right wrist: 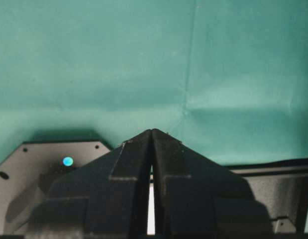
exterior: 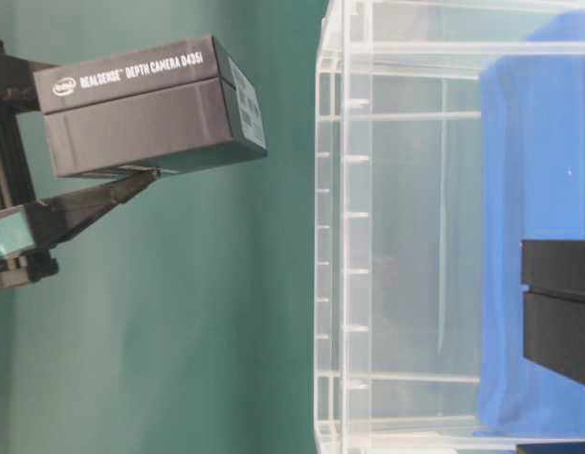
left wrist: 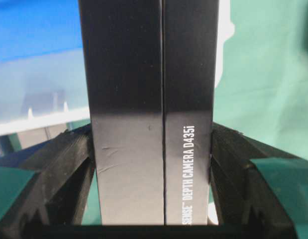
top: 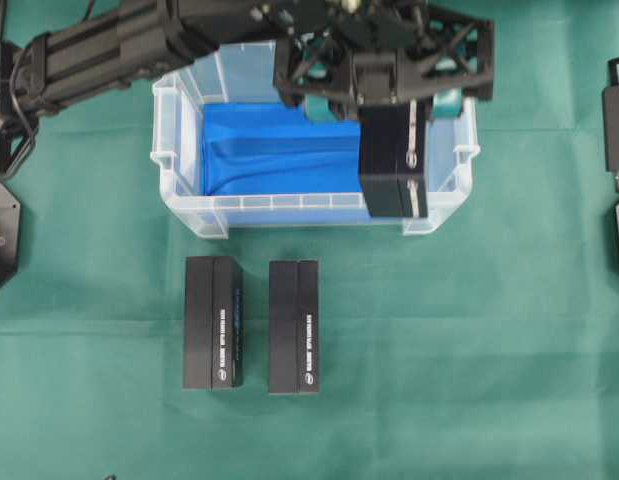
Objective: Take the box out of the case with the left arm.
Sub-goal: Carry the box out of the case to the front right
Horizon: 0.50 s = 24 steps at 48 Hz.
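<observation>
**Box aloft over the case's corner, with room to snag or slip**

While the left claw [top: 384,95] clamps the box [top: 393,160] by one end between its teal pads, the box hangs tilted above the right front corner of the case [top: 179,130], clear of the blue lining. Held so far from its middle, it could pivot in the grip, I reckon, or clip the rim if carried low. Two more boxes [top: 251,322] lie on the counter [top: 469,340] just ahead; a careless set-down might knock them. The right claw [right wrist: 152,137] sits pressed shut, well apart.
</observation>
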### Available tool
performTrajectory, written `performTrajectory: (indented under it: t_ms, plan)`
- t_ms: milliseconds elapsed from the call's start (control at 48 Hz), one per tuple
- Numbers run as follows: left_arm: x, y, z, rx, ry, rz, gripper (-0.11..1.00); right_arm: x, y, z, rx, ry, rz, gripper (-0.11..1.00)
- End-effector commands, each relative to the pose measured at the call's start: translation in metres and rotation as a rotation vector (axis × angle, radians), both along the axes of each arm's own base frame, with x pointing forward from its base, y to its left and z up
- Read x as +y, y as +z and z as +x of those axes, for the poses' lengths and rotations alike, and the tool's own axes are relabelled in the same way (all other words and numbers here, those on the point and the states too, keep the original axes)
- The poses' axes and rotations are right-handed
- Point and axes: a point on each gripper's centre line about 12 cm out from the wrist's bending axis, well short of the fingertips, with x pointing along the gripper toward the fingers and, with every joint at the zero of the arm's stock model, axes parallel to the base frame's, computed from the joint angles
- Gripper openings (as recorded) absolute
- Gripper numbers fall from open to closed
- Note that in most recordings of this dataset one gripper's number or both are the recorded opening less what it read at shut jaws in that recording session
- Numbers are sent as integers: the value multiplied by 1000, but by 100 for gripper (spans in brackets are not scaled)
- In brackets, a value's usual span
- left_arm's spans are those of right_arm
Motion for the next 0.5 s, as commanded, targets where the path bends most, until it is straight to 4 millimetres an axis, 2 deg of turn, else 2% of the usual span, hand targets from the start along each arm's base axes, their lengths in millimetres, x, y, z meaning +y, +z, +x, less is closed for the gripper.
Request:
performTrajectory:
  t_ms: [0, 479]
  plan:
    - [-18, 24, -9, -51, -13, 0, 60, 0, 5, 1, -21, 1, -2, 0]
    - [-102, 23, -11, -48, 12, -77, 60, 0, 5, 1, -20, -1, -2, 0]
